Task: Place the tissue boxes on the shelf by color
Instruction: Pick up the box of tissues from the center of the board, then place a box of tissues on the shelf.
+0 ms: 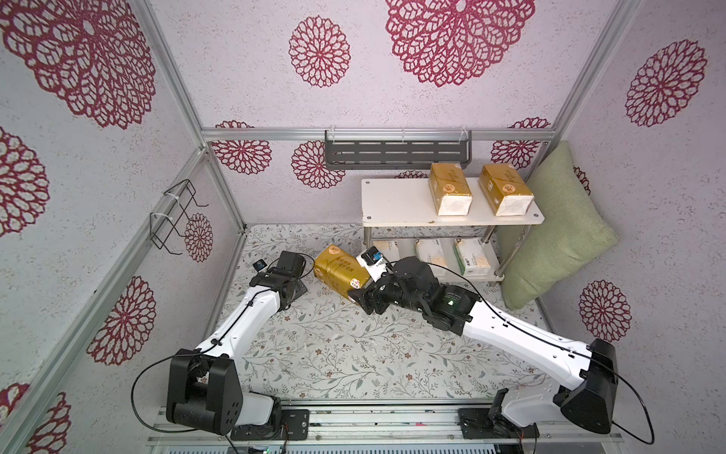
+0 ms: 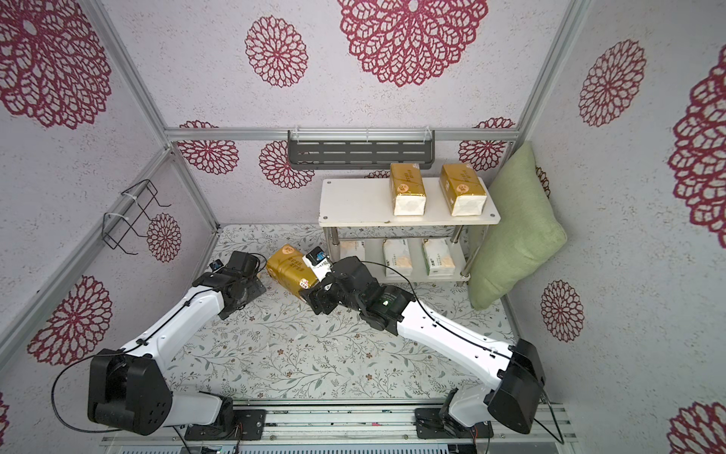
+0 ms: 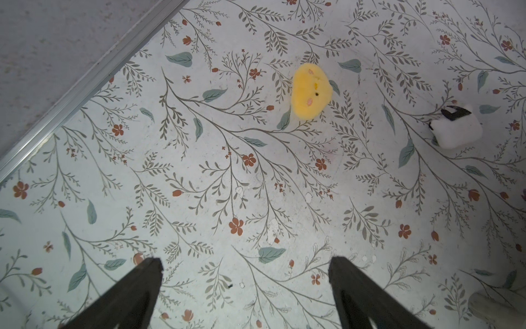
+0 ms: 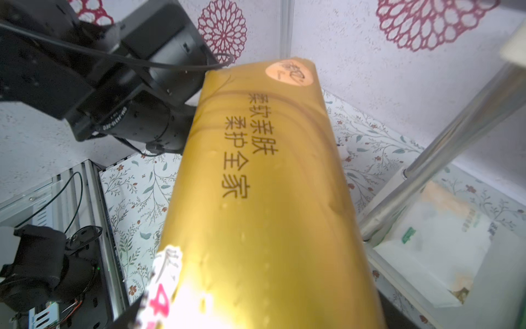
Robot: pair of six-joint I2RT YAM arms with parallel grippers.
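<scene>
– Gold pack (image 1: 341, 270), the only loose one: where?
– Pinched at its near end in the right claw (image 1: 363, 295), closed tight on the wrap; seemingly tipped up off the bench (image 1: 334, 353). Pointing lengthwise away from the claw, toward the left arm.
– And the shelf (image 1: 393, 202)?
– Beyond and to the right, higher than the claw. Far closer to the right arm.
– Room up top?
– Plenty on the bare left half of the top board, beside two gold packs (image 1: 450, 188) lying front to back. Probably needs swinging round to match them. Below, three white packs (image 1: 430, 255) in a row.
– Left claw (image 3: 246, 265)?
– Spread wide over the floral bench, holding nothing.
</scene>
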